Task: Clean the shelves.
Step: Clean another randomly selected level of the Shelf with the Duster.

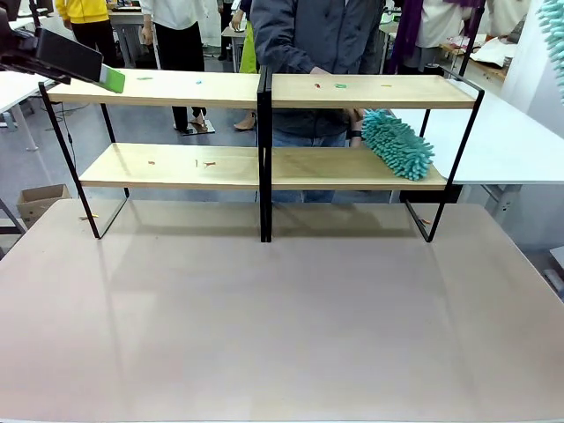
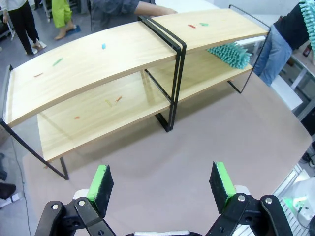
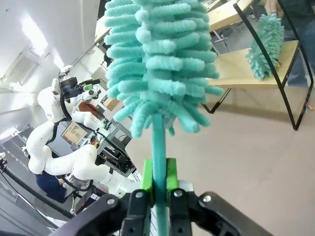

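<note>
The shelves stand across the far half of the table, with small coloured scraps on both boards. A teal fluffy duster lies on the lower board at the right, and the person's hand is at its handle end. My left gripper hovers at the top board's left end. In the left wrist view it is open and holds nothing, looking down at the shelves. My right gripper is shut on the handle of a second teal duster, whose tip shows at the upper right.
The person stands behind the shelves with one hand on the top board. A white table adjoins at the right. Small scraps lie on the brown tabletop by the rack's feet. A cardboard box sits on the floor at the left.
</note>
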### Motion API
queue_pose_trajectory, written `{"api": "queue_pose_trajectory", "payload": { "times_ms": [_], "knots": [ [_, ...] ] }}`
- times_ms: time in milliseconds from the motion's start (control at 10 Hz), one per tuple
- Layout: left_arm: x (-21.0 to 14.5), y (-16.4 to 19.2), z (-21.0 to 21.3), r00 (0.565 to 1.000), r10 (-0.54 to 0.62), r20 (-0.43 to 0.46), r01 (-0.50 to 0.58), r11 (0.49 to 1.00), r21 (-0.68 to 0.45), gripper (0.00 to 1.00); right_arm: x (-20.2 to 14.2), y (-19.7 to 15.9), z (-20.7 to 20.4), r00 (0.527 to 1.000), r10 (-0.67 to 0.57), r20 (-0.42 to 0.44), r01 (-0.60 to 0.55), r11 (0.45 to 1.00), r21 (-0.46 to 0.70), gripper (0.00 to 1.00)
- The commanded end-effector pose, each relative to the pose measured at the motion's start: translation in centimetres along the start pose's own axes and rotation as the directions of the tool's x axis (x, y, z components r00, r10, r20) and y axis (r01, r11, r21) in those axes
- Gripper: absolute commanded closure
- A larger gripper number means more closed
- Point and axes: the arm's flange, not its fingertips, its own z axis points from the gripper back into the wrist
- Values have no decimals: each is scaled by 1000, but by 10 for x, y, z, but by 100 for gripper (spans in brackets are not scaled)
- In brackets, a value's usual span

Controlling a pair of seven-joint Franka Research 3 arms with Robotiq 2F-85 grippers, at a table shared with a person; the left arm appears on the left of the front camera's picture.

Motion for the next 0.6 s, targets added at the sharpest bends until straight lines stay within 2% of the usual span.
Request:
{"api": "queue_pose_trajectory", "payload": {
  "times_ms": [0, 100, 200, 300, 500],
  "knots": [
    [0, 1, 1, 1000, 1, 4, -1, 1000, -1, 0, 1, 0, 2, 999, 32, -3, -32, 999, 8, 88],
    [0, 1, 1, 1000, 1, 4, -1, 1000, -1, 0, 0, 0, 0, 1000, 0, 0, 0, 1000, 0, 88],
    [0, 1, 1, 1000, 1, 4, -1, 1000, -1, 0, -14, 5, 2, 996, 54, -65, -56, 998, -39, 88],
    [0, 1, 1, 1000, 1, 4, -1, 1000, -1, 0, -12, 13, 4, 994, 102, -45, -103, 995, -11, 88],
    [0, 1, 1, 1000, 1, 4, -1, 1000, -1, 0, -5, 18, 33, 993, 119, 0, -118, 990, -83, 88]
  ]
}}
